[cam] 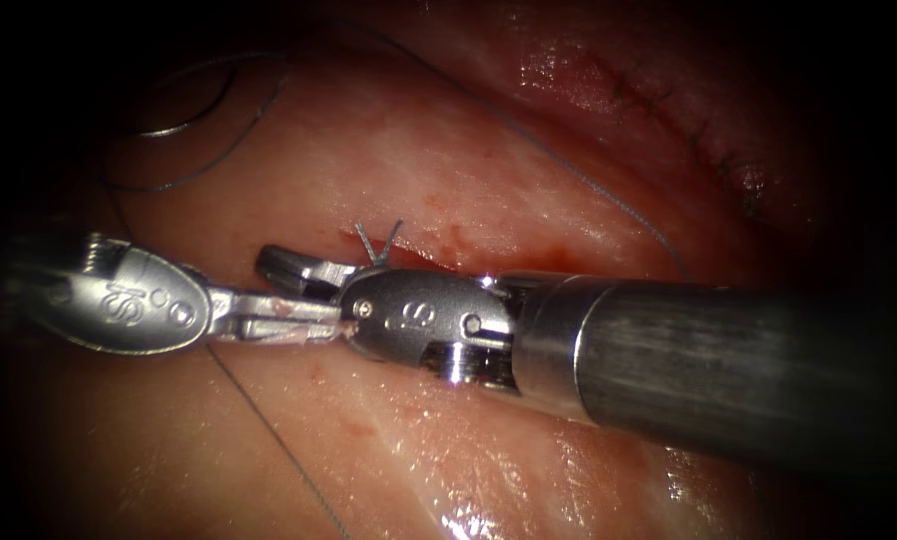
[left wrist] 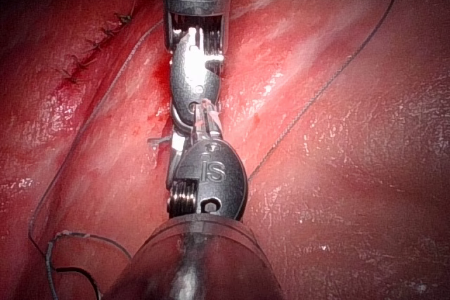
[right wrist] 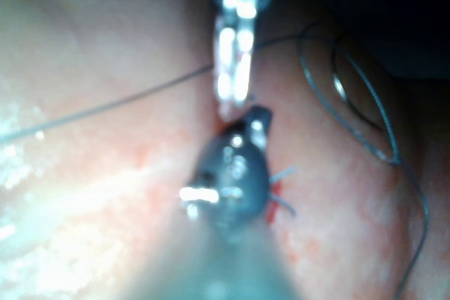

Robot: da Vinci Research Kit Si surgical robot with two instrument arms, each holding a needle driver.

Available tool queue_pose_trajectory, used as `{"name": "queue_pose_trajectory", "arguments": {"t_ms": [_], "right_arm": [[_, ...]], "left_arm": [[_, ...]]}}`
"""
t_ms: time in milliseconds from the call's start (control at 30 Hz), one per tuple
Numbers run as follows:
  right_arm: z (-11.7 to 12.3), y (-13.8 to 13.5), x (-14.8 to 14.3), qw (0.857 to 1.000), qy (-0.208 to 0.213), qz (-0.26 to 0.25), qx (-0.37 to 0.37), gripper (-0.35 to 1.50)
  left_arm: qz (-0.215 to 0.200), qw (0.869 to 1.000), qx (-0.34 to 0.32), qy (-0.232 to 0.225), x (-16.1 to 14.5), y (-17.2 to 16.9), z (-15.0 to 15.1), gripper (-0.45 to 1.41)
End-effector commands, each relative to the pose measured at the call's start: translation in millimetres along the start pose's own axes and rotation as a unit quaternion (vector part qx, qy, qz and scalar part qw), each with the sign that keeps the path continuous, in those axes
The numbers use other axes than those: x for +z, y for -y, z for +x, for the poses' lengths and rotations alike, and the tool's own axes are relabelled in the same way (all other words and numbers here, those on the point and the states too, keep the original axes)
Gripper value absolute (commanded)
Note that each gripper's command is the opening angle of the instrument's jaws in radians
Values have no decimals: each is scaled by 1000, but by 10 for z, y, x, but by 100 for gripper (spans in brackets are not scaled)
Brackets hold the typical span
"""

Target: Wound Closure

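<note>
Your left silver needle driver (cam: 298, 318): jaws lying closed together, grasp unclear. Your right steel needle driver (cam: 303, 268): jaws lying closed together, holding nothing. Curved metal needle (cam: 183, 112) lying free on pink pork tissue (cam: 448, 170), far left. Thin grey thread (cam: 588, 185) trailing slack. Short cut thread ends (cam: 380, 243) standing at knot. Judged stage: stitch tied; next move calls for retrieving needle.

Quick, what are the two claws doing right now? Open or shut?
Left claw: looks shut, nothing seen in it.
Right claw: shut, holding nothing.
Needle: lying loose on the tissue, upper left.
</note>
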Motion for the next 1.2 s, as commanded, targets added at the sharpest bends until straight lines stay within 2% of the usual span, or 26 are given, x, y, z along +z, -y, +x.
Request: {"name": "queue_pose_trajectory", "arguments": {"t_ms": [33, 100, 133, 167, 367, 500, 600, 767, 867, 967, 1033, 1067, 1100, 1133, 1200], "right_arm": [[1, 3, 0, 1000, -11, -10, 2, 14], [6, 1, -7, 999, -23, -31, 14, 114], [11, 0, -13, 999, -29, -33, 22, 128], [14, -1, -20, 999, -30, -31, 26, 131], [29, -16, -72, 998, -33, -46, 36, 131], [22, -28, -96, 997, -28, -61, 39, 131], [18, -31, -104, 997, -23, -65, 39, 131], [17, -32, -108, 997, -20, -68, 39, 130], [18, -31, -108, 997, -20, -68, 39, 130], [19, -31, -109, 997, -20, -68, 39, 130], [19, -31, -109, 997, -20, -68, 39, 130], [19, -31, -109, 997, -20, -68, 39, 130], [19, -31, -109, 997, -20, -68, 39, 130], [19, -31, -109, 997, -20, -68, 39, 130], [19, -31, -108, 997, -20, -68, 39, 130]], "left_arm": [[-1, 1000, -1, -4, 3, -6, -5, -45], [4, 1000, 0, 2, -9, -9, -8, -45], [6, 1000, 1, 1, -15, -10, -9, -45], [9, 1000, 1, 3, -24, -11, -11, -45], [33, 999, 2, 12, -77, -19, -27, -45], [51, 998, -22, 31, -120, -23, -52, -45], [59, 996, -46, 42, -139, -26, -71, -45], [85, 990, -90, 64, -150, -34, -115, -45], [93, 986, -110, 84, -145, -47, -148, -45], [98, 983, -132, 85, -136, -57, -177, -45], [102, 979, -158, 80, -127, -61, -192, -28], [103, 977, -168, 78, -124, -61, -197, -11], [105, 973, -191, 76, -119, -61, -201, 19], [107, 970, -206, 75, -116, -60, -203, 37], [109, 966, -223, 66, -109, -59, -205, 52]]}}
